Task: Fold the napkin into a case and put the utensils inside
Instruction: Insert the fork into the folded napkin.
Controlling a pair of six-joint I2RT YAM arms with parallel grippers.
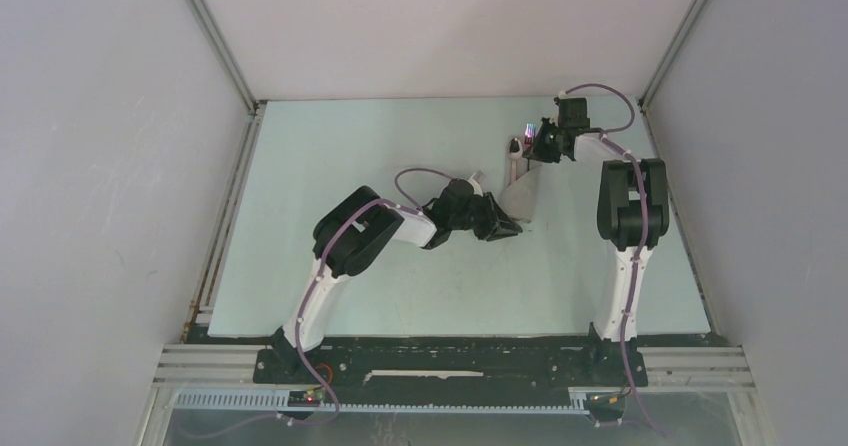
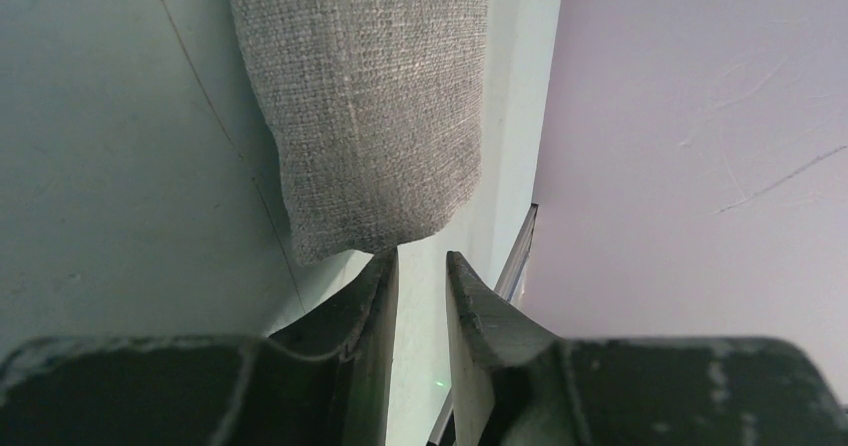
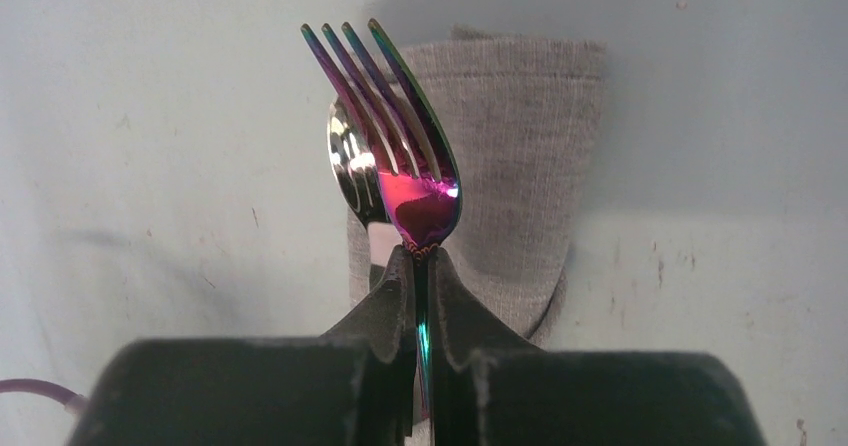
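Fork (image 3: 415, 181) status: clamped at the neck between the closed fingers of my right gripper (image 3: 418, 266), tines pointing toward the top of the right wrist view. The spoon (image 3: 346, 161) bowl shows just behind the tines, at their left. Behind both lies the case (image 3: 520, 166), a narrow grey folded cloth on the pale table (image 3: 150, 166). I cannot tell whether the spoon sits inside it.

In the left wrist view, my left gripper (image 2: 420, 266) has its jaws a narrow gap apart with nothing between them. The rounded end of the case lies just past the fingertips, in the upper middle of the frame. I cannot confirm contact.
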